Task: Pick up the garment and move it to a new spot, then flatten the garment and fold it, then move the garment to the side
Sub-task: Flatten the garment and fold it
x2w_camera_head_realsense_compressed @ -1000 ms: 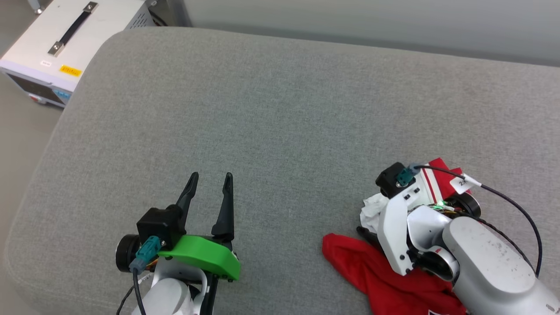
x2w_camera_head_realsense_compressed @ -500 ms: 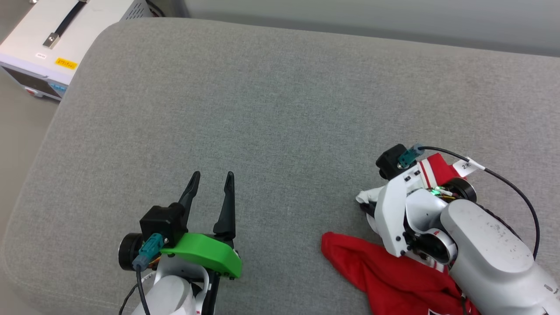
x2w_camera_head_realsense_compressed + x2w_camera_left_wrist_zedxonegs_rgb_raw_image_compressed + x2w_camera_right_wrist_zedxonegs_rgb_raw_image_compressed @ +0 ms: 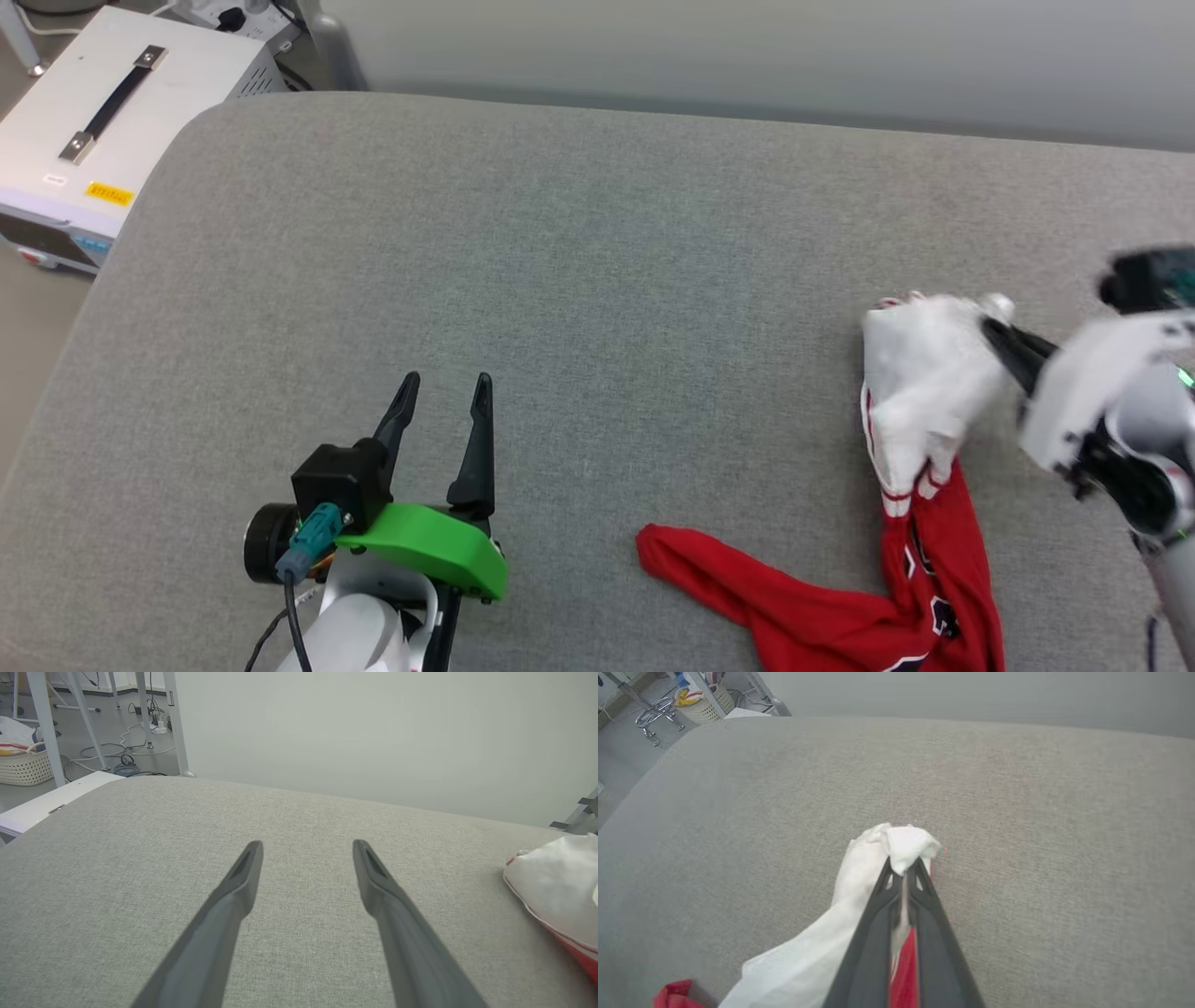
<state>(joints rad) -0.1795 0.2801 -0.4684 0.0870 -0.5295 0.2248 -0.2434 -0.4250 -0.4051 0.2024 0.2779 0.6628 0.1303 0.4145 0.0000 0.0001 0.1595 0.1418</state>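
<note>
- The grey cushion [image 3: 597,280] carries everything and spreads wide on all sides of the left pincer [image 3: 446,381]. This leaves plenty of bare fabric for laying the shirt out.
- A white case [image 3: 103,121] with a black handle stands off the cushion, beyond the left pincer and to its left. It is well apart from the work.
- The garment [image 3: 920,551] lies bunched to the right of the left pincer and well apart from it.
  - Its white sleeve is the end farthest from the robot.
  - Its long axis runs from that sleeve back toward the robot, then bends into a red tail that reaches toward the left pincer.
  - Bits of black-and-white print show on the red part nearest the robot.
  - The shirt hangs in a rope shape, likely because it is held at one point only, so the pick-up looks under way and the flattening is not yet begun.
- The right pincer [image 3: 903,870], to the right of the left pincer, is pressed together on a fold of the white sleeve. It seems to hold that end raised so the rest can drag along.
- The left pincer hovers well above bare cushion with its fingers spread and nothing between them, seemingly waiting to take a second corner.
</note>
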